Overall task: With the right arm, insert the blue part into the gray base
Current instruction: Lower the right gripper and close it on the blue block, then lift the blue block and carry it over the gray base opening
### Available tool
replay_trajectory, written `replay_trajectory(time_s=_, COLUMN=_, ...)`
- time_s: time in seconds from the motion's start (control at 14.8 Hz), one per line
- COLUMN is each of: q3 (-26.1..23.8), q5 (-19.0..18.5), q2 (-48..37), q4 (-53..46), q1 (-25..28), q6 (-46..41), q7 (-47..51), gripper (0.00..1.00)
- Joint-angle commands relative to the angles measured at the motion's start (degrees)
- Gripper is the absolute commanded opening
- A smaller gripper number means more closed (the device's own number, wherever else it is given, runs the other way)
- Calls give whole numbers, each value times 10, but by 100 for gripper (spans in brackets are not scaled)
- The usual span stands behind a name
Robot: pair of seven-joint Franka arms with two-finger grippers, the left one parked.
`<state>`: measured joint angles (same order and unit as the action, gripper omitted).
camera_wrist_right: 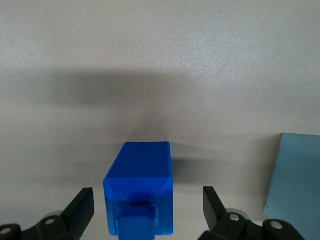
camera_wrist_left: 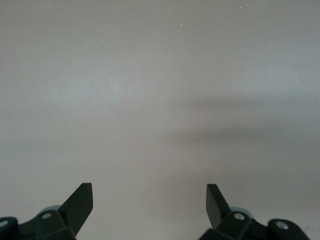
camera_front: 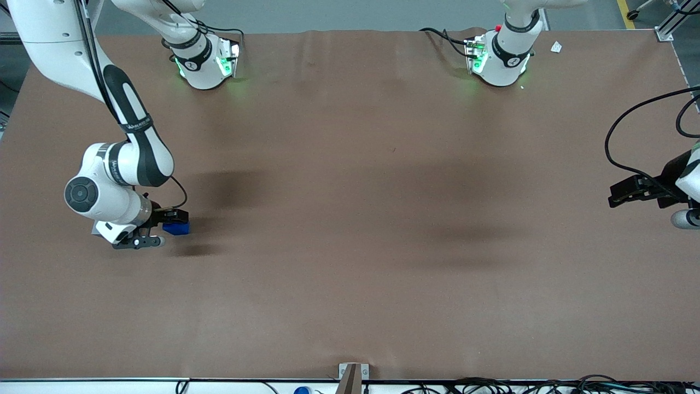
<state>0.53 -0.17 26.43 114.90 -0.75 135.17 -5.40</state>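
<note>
While the blue part sits on the worktop, my fingers stand spread, one on each side.
Neither pad touches it; the gray base rests just beside, toward my working arm's end.

A big brown worktop fills the view. A small white scrap lies near its parked-arm end. Black cables run along the near edge.
</note>
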Motion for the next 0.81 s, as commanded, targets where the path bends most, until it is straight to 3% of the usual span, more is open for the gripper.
replay_trajectory(time_s=0.0, q3=-4, q5=-1, q2=-10, q4=12, q1=-1, q6=9, q7=-7, gripper=84)
replay_trajectory(time_s=0.74, q3=-3, q5=-1, q2=-16, q4=-26, q1=-3, q6=-27, q7=-9, gripper=28)
